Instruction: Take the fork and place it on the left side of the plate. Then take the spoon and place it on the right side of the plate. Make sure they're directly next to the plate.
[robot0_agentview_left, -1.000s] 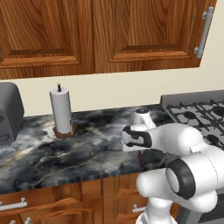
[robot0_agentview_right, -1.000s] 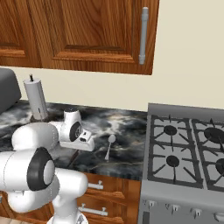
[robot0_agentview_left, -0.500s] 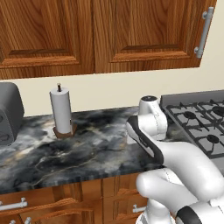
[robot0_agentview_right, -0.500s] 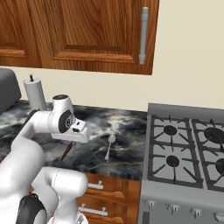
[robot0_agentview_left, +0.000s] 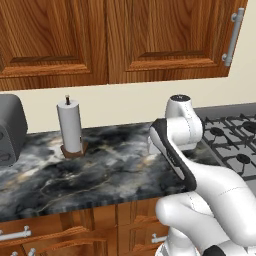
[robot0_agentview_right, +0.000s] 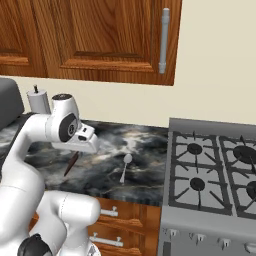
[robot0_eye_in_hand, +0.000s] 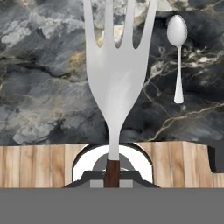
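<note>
My gripper (robot0_agentview_right: 82, 145) is shut on the fork (robot0_eye_in_hand: 116, 74), holding it by its dark brown handle (robot0_agentview_right: 71, 164) over the marbled counter (robot0_agentview_right: 135, 145). In the hand view the pale tined head points away from the hand, over the counter. The all-silver spoon (robot0_agentview_right: 125, 166) lies flat on the counter to the right of the held fork, bowl toward the wall, and it appears as the spoon (robot0_eye_in_hand: 177, 48) at the upper right of the hand view. The plate is out of view.
A paper towel holder (robot0_agentview_left: 70, 127) stands at the back of the counter, with a dark toaster (robot0_agentview_left: 10, 130) at the far left. The stove (robot0_agentview_right: 215, 170) adjoins the counter on the right. Wooden cabinets (robot0_agentview_left: 110, 40) hang overhead. The counter's front edge (robot0_eye_in_hand: 52, 146) lies just below the hand.
The arm has unfolded upward and its elbow has swung aside. The hand with the fork has moved slightly up and left. The spoon has not moved.
</note>
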